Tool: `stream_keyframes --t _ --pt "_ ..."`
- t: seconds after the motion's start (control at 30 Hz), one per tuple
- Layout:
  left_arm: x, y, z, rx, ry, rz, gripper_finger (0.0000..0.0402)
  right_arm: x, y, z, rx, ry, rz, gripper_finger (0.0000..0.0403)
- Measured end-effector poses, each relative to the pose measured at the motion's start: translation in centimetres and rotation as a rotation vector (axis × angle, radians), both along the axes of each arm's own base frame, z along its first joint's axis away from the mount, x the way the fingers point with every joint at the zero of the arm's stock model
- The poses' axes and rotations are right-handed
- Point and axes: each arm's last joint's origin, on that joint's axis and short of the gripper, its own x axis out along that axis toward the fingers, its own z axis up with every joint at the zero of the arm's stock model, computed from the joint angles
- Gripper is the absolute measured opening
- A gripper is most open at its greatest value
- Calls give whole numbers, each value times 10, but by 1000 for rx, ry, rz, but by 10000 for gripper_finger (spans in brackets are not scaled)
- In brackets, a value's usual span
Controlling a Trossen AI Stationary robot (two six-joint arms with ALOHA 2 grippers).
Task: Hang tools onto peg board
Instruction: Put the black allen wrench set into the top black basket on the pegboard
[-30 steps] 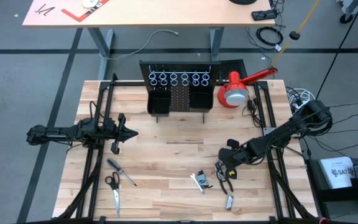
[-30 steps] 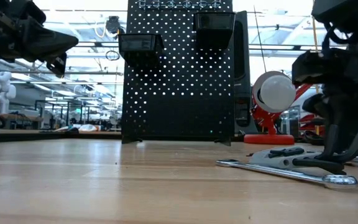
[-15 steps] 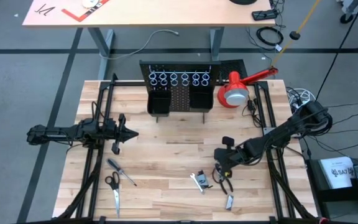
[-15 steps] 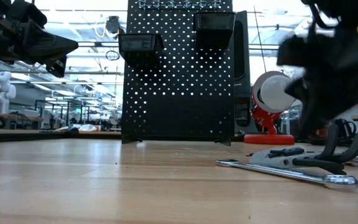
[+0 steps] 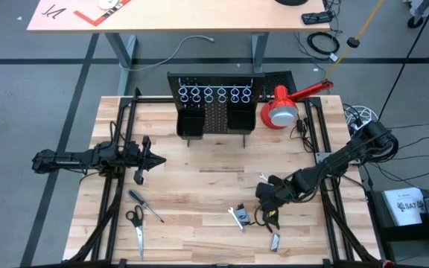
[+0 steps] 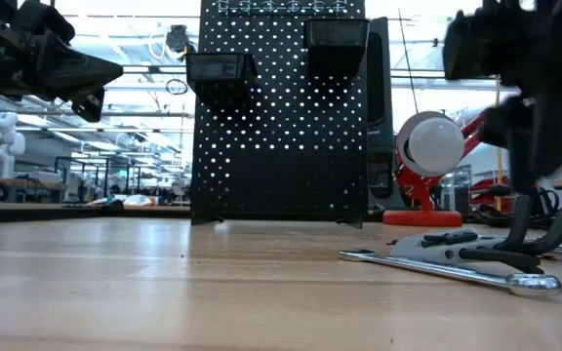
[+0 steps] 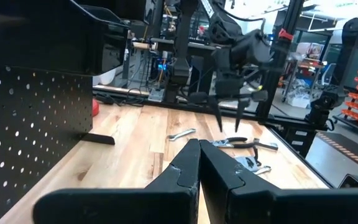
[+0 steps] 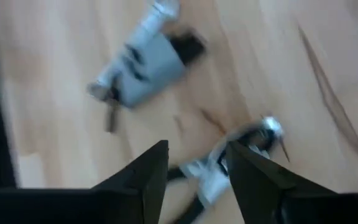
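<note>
Tabletop (image 5: 214,167) of pale wood planks carries the work area. Peg board (image 5: 214,115) stands upright at the far middle edge, with a row of silver rings (image 5: 214,94) along its top and two black bins (image 5: 191,123) mounted below them. A red-and-white lamp (image 5: 280,110) sits just beside the board, on the right arm's side.

Right gripper (image 5: 267,211) hangs low over the near right part of the tabletop, directly above the black-handled pliers (image 6: 515,255). Its fingers (image 8: 148,174) stand apart with bare wood visible between them; nothing is held. In the right wrist view the pliers head (image 8: 263,134) lies just past the fingertips, and a small grey metal piece (image 8: 143,62) lies farther off. In the low view the pliers rest on the wood, their handles angled upward, with the silver wrench (image 6: 447,270) lying flat just in front of them.

Left gripper (image 5: 149,158) waits above the left side of the tabletop, well apart from the board. Its fingers (image 7: 191,168) are pressed together and hold nothing.

Screwdriver (image 5: 146,205) and scissors (image 5: 135,225) lie on the near left part of the tabletop, close to each other. Another small metal piece (image 5: 275,241) lies near the front edge, close to the right gripper.
</note>
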Motion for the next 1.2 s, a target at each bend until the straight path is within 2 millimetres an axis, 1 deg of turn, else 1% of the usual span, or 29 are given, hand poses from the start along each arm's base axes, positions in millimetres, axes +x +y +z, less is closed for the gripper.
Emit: stream_keyframes --t 0.13,0.27,0.33,0.4,0.47,0.6,0.67,0.77,0.83,0.97,1.2 --pt "0 0 2 0 -17 0 13 -3 9 -10 -25 27 -93 164" --pt "0 0 2 0 -21 -1 13 -2 12 -19 -48 48 -169 161" --pt "0 0 2 0 -22 -1 13 -1 13 -25 -60 50 -174 161" --pt "0 0 2 0 -22 -1 13 5 19 -26 -47 -8 -119 160" --pt "0 0 2 0 -22 -1 13 10 23 -22 -50 -69 -47 160" --pt "0 0 2 0 -22 -1 13 12 27 -15 -117 -101 99 160" --pt "0 0 2 0 -23 -1 13 14 30 -10 -125 -145 154 160" --pt "0 0 2 0 -22 -1 13 19 39 -5 -100 -259 280 160" --pt "0 0 2 0 -21 -1 13 22 47 -4 -95 -312 357 160" --pt "0 0 2 -2 -22 -1 13 20 51 -15 -124 -274 399 160" --pt "0 0 2 -2 -20 3 13 23 51 -30 -145 -228 380 160"
